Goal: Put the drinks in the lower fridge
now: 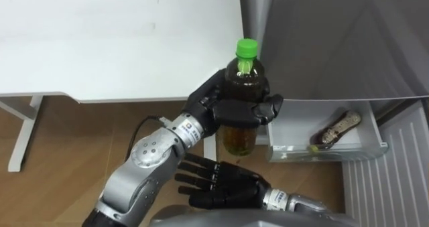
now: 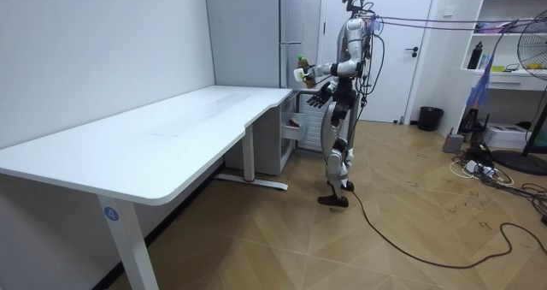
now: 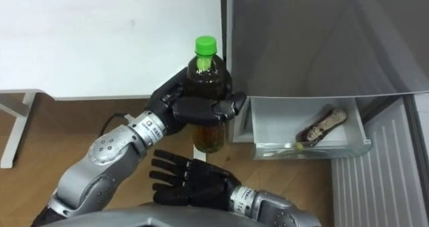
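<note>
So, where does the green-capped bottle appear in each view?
Left eye view: green-capped bottle at centre, in the left robot hand.
Right eye view: slightly left of centre.
Room view: upper middle, before the robot's chest.
Shared landmark: the white desk, left of it.

The clear plastic bottle (image 1: 244, 76) looks glossy, its green cap (image 1: 247, 48) smooth; the white table (image 1: 100, 39) is matt and smooth; the brown floor (image 1: 67, 140) is wood.

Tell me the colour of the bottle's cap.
Green. The cap shows best in the left eye view, on the bottle in the left hand.
</note>
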`<state>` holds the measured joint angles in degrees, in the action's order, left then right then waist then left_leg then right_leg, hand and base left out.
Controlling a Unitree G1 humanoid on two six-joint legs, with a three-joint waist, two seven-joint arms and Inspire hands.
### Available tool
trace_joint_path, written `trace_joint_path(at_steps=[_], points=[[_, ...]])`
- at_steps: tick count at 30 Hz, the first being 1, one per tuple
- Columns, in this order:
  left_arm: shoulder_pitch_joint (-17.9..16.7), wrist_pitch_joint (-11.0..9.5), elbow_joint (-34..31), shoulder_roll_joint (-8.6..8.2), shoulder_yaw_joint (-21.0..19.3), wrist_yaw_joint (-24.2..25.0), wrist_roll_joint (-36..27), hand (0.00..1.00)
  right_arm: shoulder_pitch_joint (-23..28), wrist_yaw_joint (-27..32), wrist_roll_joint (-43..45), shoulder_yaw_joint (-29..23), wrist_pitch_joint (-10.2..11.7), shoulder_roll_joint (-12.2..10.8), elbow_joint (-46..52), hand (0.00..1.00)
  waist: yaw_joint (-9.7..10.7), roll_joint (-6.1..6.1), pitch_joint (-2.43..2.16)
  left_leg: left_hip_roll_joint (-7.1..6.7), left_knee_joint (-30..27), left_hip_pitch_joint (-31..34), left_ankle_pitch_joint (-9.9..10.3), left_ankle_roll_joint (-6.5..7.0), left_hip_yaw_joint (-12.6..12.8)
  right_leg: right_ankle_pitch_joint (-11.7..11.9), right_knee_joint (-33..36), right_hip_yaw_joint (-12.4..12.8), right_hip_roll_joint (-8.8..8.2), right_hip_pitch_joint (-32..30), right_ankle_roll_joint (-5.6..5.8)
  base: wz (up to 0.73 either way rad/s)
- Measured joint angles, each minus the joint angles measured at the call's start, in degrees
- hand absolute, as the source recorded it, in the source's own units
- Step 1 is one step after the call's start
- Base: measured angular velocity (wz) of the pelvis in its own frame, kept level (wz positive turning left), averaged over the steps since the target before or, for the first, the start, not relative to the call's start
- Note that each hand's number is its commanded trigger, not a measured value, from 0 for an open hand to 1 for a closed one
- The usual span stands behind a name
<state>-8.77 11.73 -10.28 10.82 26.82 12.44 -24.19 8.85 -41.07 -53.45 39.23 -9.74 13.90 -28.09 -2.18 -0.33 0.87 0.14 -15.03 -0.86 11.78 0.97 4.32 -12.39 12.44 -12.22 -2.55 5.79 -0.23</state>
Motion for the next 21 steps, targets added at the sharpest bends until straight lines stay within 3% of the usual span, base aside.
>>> trace_joint_path(at_steps=[3,8,21], points=[[-0.01,0.17,2.62,0.0,1.76,2.04,0.05,1.0,-0.28,-1.2,-0.01,-0.03,-1.37,-0.54,0.07,0.0,0.06,0.11,-0.08,0.04,-0.31,0.32,0.11,0.02,0.04,0.0,0.0,-0.11,0.0,-0.45,0.0,0.0],[-0.11,0.64,3.54,1.56,2.53,4.0,0.02,1.0,0.32,-1.61,0.05,-0.01,-3.72,0.12,0.89,0.0,0.24,0.61,-0.35,0.04,-0.3,0.7,0.18,0.02,-0.14,-0.03,-0.04,-0.29,-0.25,-0.82,0.02,0.0],[-0.48,0.11,3.54,3.5,2.42,4.75,-0.83,1.0,0.51,-1.61,2.53,-0.12,-4.07,1.33,1.45,0.0,0.35,0.99,-0.4,0.02,-0.38,1.02,0.17,0.02,0.06,-0.03,0.07,0.04,-0.04,-0.78,0.02,0.0]])
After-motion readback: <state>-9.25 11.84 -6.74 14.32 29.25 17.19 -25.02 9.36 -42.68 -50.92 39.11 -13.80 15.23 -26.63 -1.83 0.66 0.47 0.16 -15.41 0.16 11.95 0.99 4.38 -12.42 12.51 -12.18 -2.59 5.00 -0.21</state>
